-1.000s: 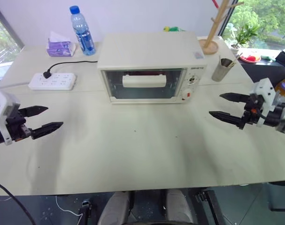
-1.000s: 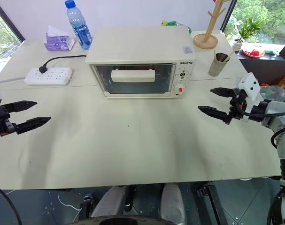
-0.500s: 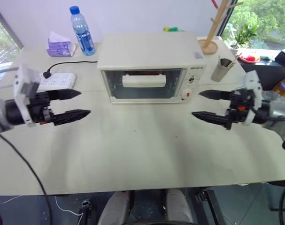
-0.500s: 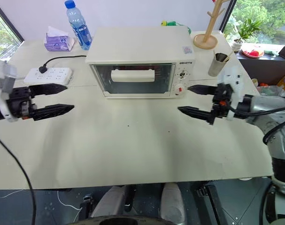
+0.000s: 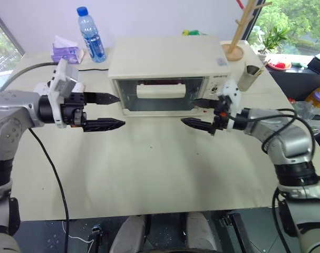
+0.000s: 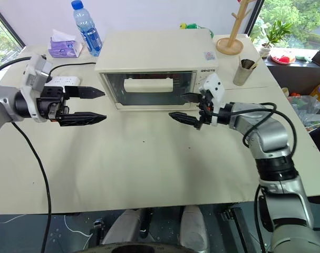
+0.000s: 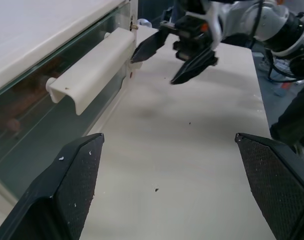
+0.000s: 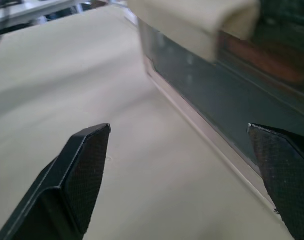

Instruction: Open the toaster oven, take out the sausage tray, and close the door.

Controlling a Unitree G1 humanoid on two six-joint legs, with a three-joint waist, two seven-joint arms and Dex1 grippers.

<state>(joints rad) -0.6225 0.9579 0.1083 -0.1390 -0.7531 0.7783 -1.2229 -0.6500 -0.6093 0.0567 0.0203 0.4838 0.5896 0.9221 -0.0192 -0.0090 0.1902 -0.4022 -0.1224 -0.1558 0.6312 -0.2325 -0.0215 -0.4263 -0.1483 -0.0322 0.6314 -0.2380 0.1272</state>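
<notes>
The cream-white toaster oven (image 5: pixel 167 55) stands at the back middle of the table, its glass door (image 6: pixel 149 94) shut and the bar handle (image 7: pixel 94 70) across the window. Dim reddish sausages (image 8: pixel 262 57) show behind the glass; the sausage tray beneath them is hard to make out. My left gripper (image 5: pixel 120 110) hovers open just off the door's left end, pointing right. Open as well, my right gripper (image 5: pixel 188 111) faces it from the door's right end, below the knobs. Nothing sits between either pair of fingers. Neither gripper touches the handle.
A water bottle (image 5: pixel 91 34) and a tissue pack (image 5: pixel 65 51) stand at the back left, with a power strip (image 6: pixel 59 80) and its cable behind my left arm. A wooden rack (image 5: pixel 239 31) and a metal cup (image 5: pixel 248 77) stand right of the oven. The table (image 5: pixel 149 168) stretches bare in front.
Both grippers have swung inward from the table's sides to the oven's front, the left also rising a little. Both stay open. The oven door has not moved.
</notes>
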